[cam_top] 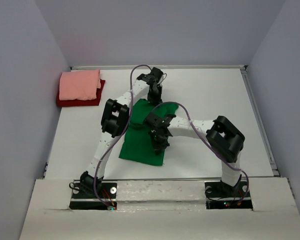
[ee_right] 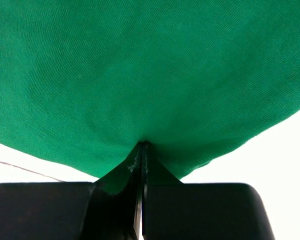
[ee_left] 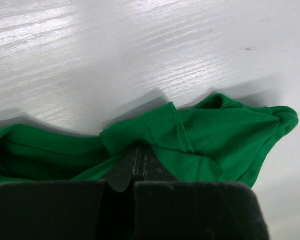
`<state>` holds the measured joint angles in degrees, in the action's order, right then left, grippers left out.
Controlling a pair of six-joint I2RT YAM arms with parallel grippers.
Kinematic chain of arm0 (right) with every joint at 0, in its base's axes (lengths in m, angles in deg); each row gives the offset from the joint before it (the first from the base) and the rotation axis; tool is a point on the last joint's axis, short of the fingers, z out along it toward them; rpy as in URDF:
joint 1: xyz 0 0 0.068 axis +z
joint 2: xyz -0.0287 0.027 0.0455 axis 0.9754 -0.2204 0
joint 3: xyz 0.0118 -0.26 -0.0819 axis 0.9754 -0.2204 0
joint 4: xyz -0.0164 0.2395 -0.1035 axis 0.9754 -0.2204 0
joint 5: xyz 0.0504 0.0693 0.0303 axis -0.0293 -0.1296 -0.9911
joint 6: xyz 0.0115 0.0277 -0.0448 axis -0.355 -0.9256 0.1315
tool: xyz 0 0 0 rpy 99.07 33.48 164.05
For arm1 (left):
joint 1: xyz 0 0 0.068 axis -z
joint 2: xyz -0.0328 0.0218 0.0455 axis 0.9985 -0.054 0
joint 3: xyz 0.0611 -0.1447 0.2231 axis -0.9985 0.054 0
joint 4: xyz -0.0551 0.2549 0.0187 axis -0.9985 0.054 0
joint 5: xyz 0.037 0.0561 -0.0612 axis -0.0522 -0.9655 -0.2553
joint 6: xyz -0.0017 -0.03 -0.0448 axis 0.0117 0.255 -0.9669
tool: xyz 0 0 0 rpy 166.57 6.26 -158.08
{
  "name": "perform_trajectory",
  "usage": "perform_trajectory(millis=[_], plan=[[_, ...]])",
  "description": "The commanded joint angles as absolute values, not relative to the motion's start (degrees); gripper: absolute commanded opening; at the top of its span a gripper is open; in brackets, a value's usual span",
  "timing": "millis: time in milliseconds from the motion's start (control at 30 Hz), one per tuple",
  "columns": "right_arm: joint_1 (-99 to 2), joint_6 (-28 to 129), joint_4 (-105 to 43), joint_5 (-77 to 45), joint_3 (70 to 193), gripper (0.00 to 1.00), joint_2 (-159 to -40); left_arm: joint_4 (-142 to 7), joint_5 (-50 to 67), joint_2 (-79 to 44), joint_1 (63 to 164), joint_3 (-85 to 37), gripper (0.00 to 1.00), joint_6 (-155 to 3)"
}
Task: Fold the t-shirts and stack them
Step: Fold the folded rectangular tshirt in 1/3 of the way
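Closest to the lens, the right gripper (ee_right: 141, 147) has its black fingers pressed together on a fold of the bright green cloth t-shirt (cam_top: 136, 150), and the fabric fans out taut from that pinch, with white showing past its edge. Over on the other wrist, the left gripper (ee_left: 138, 152) is clamped on the same garment, biting a bunched seam at its far edge, where a sleeve or hem is rumpled up.

From above, the green tee lies partly folded mid-way across the white table surface (cam_top: 215, 100), a little toward the near edge, with both arms converging over it. Off in the far left corner, the folded salmon-pink t-shirt (cam_top: 80, 84) sits on top of the folded dark red t-shirt (cam_top: 77, 102). That's the stack waiting for number three.

Dangers now: each pinch looks thin, so a quick pull could let the cloth slip free, or catch only the top layer and let the fold fall open. That rumpled far edge could set a crooked crease. And the wrists are close, so a careless crossing could knock them together.
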<state>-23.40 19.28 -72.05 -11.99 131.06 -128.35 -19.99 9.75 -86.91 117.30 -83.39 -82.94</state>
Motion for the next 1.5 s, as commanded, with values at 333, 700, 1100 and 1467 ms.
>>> perform_trajectory(millis=[333, 700, 1100, 1467], plan=[[-22.86, 15.88, -75.27, -5.89, 129.54, 0.00, -126.88, -21.24, 2.58, -77.33, 116.79, -73.56, 0.00, -84.83], [-22.86, 18.16, -77.64, -1.42, 133.84, 0.00, -128.11, -24.89, -1.61, -74.29, 116.70, -75.01, 0.00, -84.21], [-21.55, 19.05, -83.52, 4.46, 137.88, 0.15, -122.59, -28.53, -10.50, -60.75, 116.79, -68.84, 0.00, -85.27], [-20.75, 16.50, -90.93, 5.46, 138.10, 0.52, -111.97, -20.36, -18.34, -47.99, 117.23, -57.69, 0.02, -88.60]])
